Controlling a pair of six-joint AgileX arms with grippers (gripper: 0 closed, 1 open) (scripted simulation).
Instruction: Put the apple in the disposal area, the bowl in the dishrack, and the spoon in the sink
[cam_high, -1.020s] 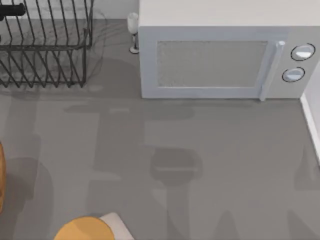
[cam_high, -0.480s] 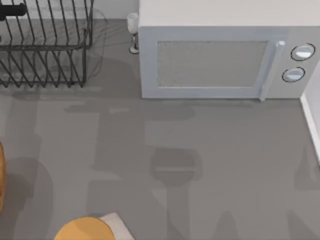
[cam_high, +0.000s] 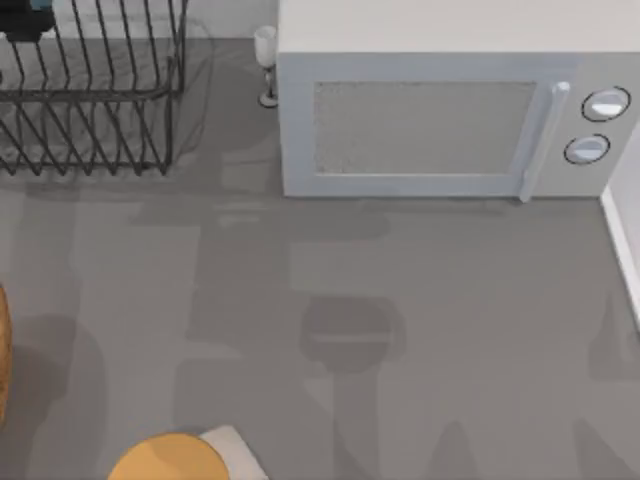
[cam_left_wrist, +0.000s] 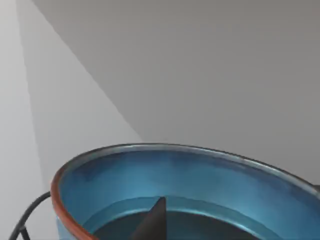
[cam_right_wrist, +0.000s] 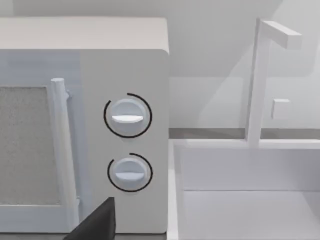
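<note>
Bowl (cam_left_wrist: 165, 195) first: the left wrist view looks at a slant into its blue inside, the reddish-brown rim curving round, and one dark finger (cam_left_wrist: 150, 222) of the left gripper reaches down inside the rim. So the left gripper appears to be grasping the bowl by its wall, though the outer finger is hidden and I cannot be wholly sure of the clamp. Behind the bowl are plain grey wall surfaces, and a thin black wire (cam_left_wrist: 25, 215) shows beside the rim.

From above, the dishrack (cam_high: 90, 90) stands at the far left corner of the desk (cam_high: 400, 300), its black rods upright and slanted. At the rack's far left edge a dark bit with a touch of blue (cam_high: 28, 14) shows behind the rods; too little of it is seen to say what it is. A white microwave (cam_high: 450, 110) sits at the back right, with a small glass (cam_high: 266, 65) just beside its left side. A yellow-orange disc (cam_high: 168, 458) lies at the near edge, a pale board (cam_high: 232, 448) touching it.

The right wrist view faces the microwave's two knobs (cam_right_wrist: 128, 116) and a white sink (cam_right_wrist: 245, 200) with its tap (cam_right_wrist: 260, 80) just beside it. One dark finger (cam_right_wrist: 97, 222) of the right gripper shows low down; whether that gripper is released or clenched I cannot tell.
</note>
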